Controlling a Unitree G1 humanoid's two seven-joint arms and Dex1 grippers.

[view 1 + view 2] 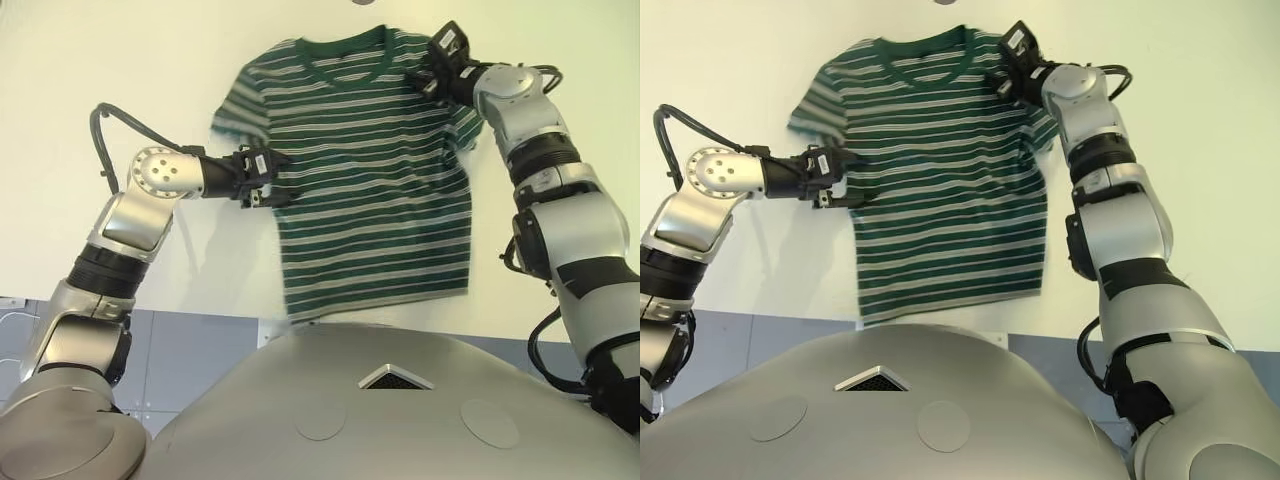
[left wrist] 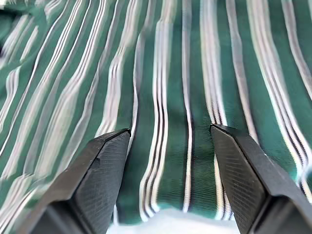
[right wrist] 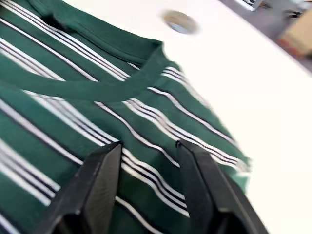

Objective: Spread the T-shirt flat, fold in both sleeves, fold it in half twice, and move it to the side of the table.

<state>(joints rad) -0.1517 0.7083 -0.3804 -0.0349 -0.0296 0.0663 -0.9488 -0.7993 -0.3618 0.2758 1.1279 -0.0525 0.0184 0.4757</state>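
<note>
A green T-shirt (image 1: 370, 170) with white stripes lies spread on the white table (image 1: 120, 60), collar at the far side and hem near the front edge. My left gripper (image 1: 270, 190) sits at the shirt's left side seam just below the left sleeve (image 1: 232, 112). Its fingers (image 2: 100, 180) stand open with the striped cloth edge (image 2: 168, 146) between them. My right gripper (image 1: 432, 68) hovers over the shirt's right shoulder beside the collar (image 3: 122, 87), open, its fingers (image 3: 100, 190) straddling the striped fabric.
A small round metal disc (image 3: 179, 22) is set in the table beyond the collar. The table's front edge (image 1: 200, 312) runs just below the hem, with grey floor past it. White tabletop lies bare on both sides of the shirt.
</note>
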